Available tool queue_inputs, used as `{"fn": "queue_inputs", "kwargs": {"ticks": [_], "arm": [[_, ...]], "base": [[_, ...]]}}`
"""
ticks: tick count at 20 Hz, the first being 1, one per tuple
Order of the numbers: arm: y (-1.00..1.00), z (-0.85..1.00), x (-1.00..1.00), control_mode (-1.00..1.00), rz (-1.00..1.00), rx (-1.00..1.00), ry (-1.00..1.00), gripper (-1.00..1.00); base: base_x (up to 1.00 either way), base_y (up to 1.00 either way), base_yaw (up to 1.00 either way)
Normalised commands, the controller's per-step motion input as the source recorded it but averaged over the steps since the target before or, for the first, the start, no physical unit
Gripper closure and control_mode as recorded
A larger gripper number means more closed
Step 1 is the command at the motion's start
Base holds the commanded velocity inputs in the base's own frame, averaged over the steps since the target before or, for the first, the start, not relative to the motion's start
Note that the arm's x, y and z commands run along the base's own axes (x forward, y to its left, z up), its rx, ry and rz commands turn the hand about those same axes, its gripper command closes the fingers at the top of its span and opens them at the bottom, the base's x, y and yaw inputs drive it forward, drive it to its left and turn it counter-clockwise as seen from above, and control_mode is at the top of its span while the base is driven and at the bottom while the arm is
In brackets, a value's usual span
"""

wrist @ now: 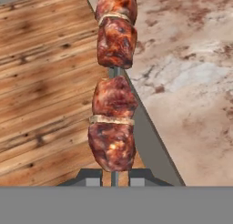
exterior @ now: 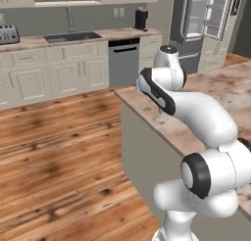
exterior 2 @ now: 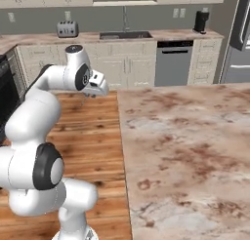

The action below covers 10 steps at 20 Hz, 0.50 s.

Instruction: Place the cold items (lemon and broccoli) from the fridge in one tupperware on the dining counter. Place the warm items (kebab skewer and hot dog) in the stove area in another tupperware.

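The kebab skewer (wrist: pixel 113 91) carries several browned meat chunks on a thin metal rod and stands up from between my fingertips in the hand view. My gripper (wrist: pixel 114 178) is shut on the rod's lower end. Behind the skewer runs the edge of the dining counter (wrist: pixel 191 59), beige marble with brown veins, with wood floor to its left. In the right base view my gripper (exterior 2: pixel 91 92) hangs over the floor just left of the dining counter (exterior 2: pixel 185 136) corner. The fridge (exterior: pixel 196 19) stands at the far right with its doors open.
Along the back wall a cabinet run holds a toaster (exterior 2: pixel 67 28), a sink (exterior 2: pixel 124 35), a dishwasher (exterior 2: pixel 173 62) and a dark coffee machine (exterior 2: pixel 201 20). A black stove front (exterior 2: pixel 6 95) shows at the left edge. Open wood floor (exterior: pixel 54 152) lies between.
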Motion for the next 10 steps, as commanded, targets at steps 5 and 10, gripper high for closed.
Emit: {"fn": "queue_inputs", "kwargs": {"ticks": [5, 10], "arm": [[0.0, 0.0, 0.0, 1.0, 0.0, 0.0, 0.0, 1.0], [0.0, 0.0, 0.0, 1.0, 0.0, 0.0, 0.0, 1.0]], "base": [[-1.0, -1.0, -0.17], [-1.0, -1.0, -0.19]]}}
